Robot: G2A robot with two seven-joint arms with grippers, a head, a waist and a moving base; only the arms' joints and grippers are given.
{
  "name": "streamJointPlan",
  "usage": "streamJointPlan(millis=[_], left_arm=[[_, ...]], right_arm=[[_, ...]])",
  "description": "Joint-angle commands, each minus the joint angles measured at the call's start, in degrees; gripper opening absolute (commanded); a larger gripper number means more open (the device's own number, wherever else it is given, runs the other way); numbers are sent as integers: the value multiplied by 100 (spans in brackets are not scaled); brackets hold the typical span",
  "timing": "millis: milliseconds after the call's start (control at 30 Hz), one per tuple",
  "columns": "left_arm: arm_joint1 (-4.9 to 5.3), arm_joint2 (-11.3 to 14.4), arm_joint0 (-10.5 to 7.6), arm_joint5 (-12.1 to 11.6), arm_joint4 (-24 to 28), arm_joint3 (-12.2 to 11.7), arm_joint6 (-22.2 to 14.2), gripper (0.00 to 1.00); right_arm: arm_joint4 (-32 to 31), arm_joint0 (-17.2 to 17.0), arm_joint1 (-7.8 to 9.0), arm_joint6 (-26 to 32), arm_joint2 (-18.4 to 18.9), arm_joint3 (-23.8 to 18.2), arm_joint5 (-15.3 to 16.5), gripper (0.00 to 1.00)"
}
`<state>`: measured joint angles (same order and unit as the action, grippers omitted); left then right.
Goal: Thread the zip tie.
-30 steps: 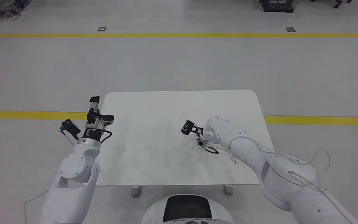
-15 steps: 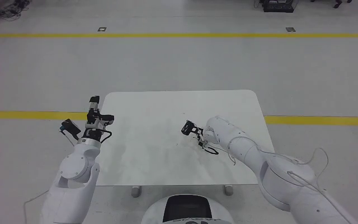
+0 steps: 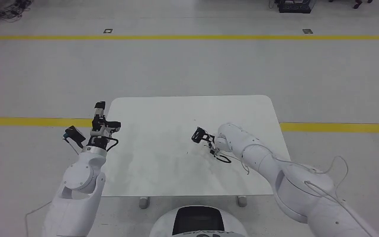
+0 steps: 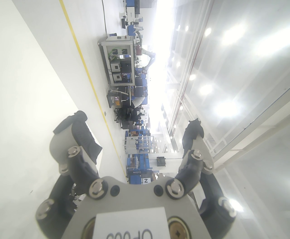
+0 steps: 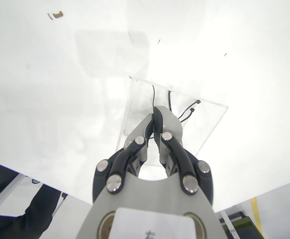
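Note:
In the right wrist view, my right gripper (image 5: pixel 155 114) is shut on a thin black zip tie (image 5: pixel 153 95), and the strand sticks out past the fingertips. It hovers over a clear flat tray (image 5: pixel 210 126) on the white table, where a couple more black zip ties (image 5: pixel 191 110) lie. From the top view, this right gripper (image 3: pixel 218 154) is over the table's middle right. My left gripper (image 4: pixel 136 120) is open and holds nothing, facing the room beyond. In the top view the left gripper (image 3: pixel 105 121) sits raised at the table's left edge.
The white table (image 3: pixel 160 118) has bare surface between the two arms. A small brown scrap (image 5: pixel 57 14) and a few dark specks lie on the table beyond the tray. The table's near edge runs close behind the right wrist.

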<state>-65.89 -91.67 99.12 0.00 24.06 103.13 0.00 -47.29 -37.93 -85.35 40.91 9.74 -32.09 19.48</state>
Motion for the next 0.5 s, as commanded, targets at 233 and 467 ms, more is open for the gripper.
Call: streamJointPlan(millis=[233,467], left_arm=[[0,0,0,0,0,0,0,100],[0,0,0,0,0,0,0,100]], right_arm=[[-40,83,112,46,0,-266,0,0],[11,165,301,46,0,-581,0,0]])
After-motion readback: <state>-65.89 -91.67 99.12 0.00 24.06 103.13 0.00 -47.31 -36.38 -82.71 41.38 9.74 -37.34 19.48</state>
